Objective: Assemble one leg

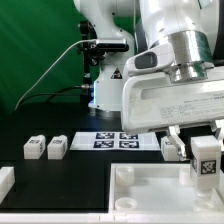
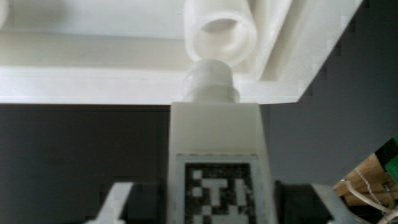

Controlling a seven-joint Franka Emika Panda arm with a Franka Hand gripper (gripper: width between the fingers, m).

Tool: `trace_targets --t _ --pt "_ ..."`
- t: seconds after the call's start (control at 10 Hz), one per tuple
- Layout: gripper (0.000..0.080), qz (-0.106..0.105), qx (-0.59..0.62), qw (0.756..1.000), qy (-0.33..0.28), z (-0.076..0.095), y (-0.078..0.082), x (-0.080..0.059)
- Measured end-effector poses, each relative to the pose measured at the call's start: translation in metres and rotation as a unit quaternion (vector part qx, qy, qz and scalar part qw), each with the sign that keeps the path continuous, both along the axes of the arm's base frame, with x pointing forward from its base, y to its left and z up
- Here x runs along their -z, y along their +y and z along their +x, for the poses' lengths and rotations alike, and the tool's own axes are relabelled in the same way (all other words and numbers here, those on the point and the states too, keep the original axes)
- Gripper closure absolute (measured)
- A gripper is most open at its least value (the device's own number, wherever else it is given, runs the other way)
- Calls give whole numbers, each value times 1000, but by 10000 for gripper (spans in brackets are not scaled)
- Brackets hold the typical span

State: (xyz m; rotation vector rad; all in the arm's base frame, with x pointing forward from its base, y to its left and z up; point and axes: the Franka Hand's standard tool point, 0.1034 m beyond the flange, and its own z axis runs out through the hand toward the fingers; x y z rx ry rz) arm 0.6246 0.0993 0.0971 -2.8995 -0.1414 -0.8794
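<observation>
- Large white square tray-like plastic piece (image 1: 160,195): plain white, unpatterned.
- Small white plastic cuboid leg (image 1: 205,157) above it: white, with a black-and-white square fiducial marker (image 2: 217,190).
- Two further white legs (image 1: 33,148) (image 1: 57,148), to the exterior view's left of it: dark-marked faces.
- Thin flat white marker board (image 1: 117,140) beyond it: black-and-white tags.
- Flat table surface (image 1: 90,170) beneath it: black.
- Backdrop curtain (image 1: 40,50) beyond it: green.

Black table (image 1: 70,182). On it, from the exterior view's left: white part (image 1: 5,180) (cut by frame edge, kind unclear); first leg (image 1: 33,147) just beside second leg (image 1: 57,148); marker board (image 1: 115,141); third leg (image 1: 172,147). Large white tray-like piece (image 1: 150,195) lies in the foreground.
</observation>
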Motion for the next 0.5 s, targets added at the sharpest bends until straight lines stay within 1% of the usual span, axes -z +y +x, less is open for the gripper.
trace_targets --t 0.1,0.5 --pt "509 0 -3 1000 4 -2 3 6" --pt "509 -1 -6 1000 14 -9 6 17"
